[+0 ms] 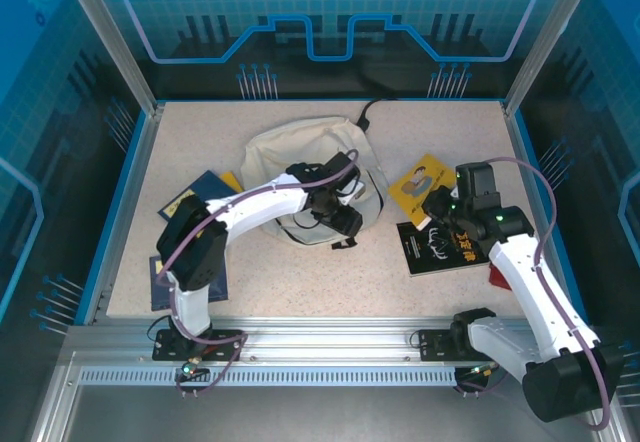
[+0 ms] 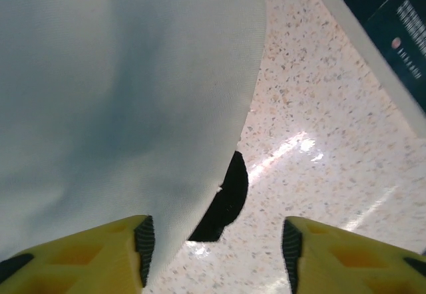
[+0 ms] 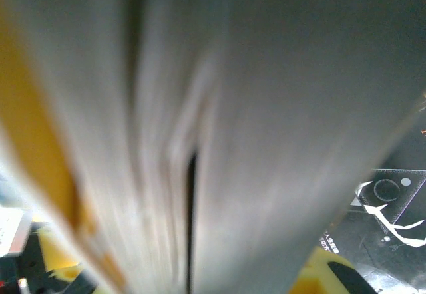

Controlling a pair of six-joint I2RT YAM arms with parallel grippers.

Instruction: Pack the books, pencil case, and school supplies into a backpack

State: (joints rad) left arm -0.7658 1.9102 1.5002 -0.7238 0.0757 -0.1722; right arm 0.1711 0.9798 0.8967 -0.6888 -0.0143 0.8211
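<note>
At the near right hem of the backpack [image 1: 290, 152], the left gripper [image 2: 216, 241] has its fingers [image 2: 100, 257] spread with the fabric edge just inside the gap, while to the right the right gripper [image 1: 437, 205] pinches the yellow book [image 1: 418, 182], the backpack body lying farther back and to its left

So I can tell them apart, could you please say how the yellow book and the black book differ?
The yellow book shows a face; the black book has white lettering. The yellow book is nearer the backpack; the black book nearer the front edge. Both are right of the backpack.
</note>
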